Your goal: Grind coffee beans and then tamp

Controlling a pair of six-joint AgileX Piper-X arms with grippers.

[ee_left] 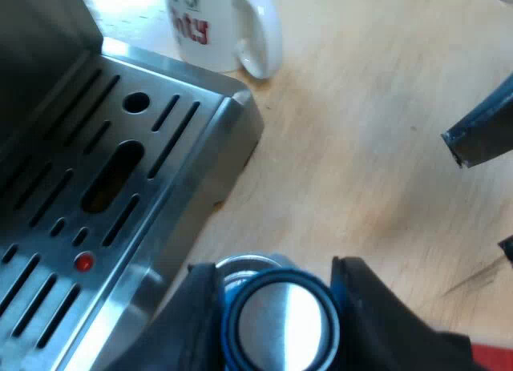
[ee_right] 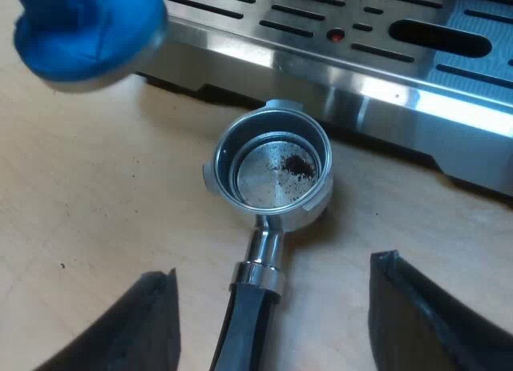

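My left gripper [ee_left: 280,327] is shut on the blue tamper [ee_left: 280,331], whose round metal face shows between the fingers. Just beyond the tamper, the rim of the metal holder [ee_left: 244,264] peeks out. The holder's basket [ee_right: 272,175] lies on the wooden table against the espresso machine's drip tray [ee_right: 385,74], with a few dark grounds in it. Its dark handle [ee_right: 248,323] runs between the fingers of my right gripper [ee_right: 272,323], which is open and clear of it. The blue tamper [ee_right: 80,30] hovers over the table near the tray's edge.
A white mug [ee_left: 220,26] with red lettering stands on the table beside the drip tray's corner [ee_left: 232,106]. A dark fingertip [ee_left: 481,135] of the other arm hangs over bare wood. A red patch [ee_left: 493,359] shows past my left gripper's right finger.
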